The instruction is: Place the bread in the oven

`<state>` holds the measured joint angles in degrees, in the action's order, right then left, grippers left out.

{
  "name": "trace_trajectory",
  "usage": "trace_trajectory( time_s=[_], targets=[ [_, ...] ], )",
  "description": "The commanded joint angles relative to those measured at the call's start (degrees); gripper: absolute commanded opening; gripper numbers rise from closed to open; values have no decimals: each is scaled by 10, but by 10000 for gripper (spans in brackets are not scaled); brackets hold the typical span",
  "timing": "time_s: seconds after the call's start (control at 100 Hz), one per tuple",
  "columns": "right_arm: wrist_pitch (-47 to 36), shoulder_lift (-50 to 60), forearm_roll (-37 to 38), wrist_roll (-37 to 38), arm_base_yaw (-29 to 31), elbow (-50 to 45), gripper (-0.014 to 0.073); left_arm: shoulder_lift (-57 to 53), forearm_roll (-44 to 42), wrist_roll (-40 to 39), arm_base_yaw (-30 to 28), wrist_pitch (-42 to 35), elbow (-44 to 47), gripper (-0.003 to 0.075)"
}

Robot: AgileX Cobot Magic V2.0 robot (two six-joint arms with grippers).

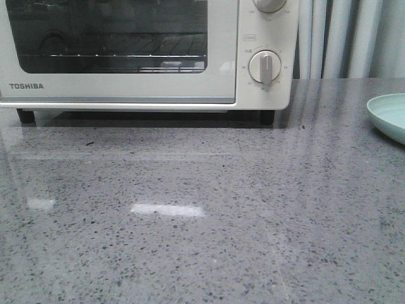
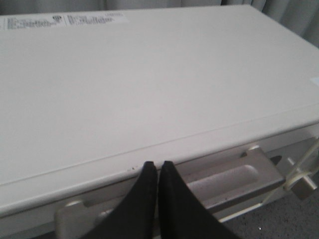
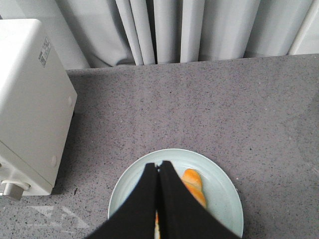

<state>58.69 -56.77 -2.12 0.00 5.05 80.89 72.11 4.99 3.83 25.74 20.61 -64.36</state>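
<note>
The white Toshiba oven (image 1: 145, 88) stands at the back left of the table with its glass door closed. In the left wrist view my left gripper (image 2: 157, 165) is shut and empty, above the front edge of the oven's top (image 2: 149, 84), over the door handle (image 2: 224, 181). The bread (image 3: 193, 185), golden-orange with pale stripes, lies on a pale green plate (image 3: 219, 174); the black fingers partly hide it. My right gripper (image 3: 158, 164) is shut and empty above the plate, apart from the bread. Neither gripper shows in the front view.
The plate's edge (image 1: 389, 117) shows at the far right of the grey speckled table in the front view. The oven's side (image 3: 30, 99) stands beside the plate in the right wrist view. Grey curtains (image 3: 189, 30) hang behind the table.
</note>
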Motion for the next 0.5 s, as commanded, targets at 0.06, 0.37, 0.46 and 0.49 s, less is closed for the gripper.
trace_trajectory(
  time_s=[0.06,0.37,0.46,0.49],
  targets=[
    [-39,4,-1,-7,3,19,-58,2,2,0,5,23,-26,-21],
    [-26,4,-1,-7,3,19,-58,-67,28,0,10,15,87,-21],
    [-15,4,-1,-7,3,19,-58,-112,51,0,11,25,126,-21],
    [-10,4,-1,-7,3,19,-58,-128,59,0,11,38,136,-21]
  ],
)
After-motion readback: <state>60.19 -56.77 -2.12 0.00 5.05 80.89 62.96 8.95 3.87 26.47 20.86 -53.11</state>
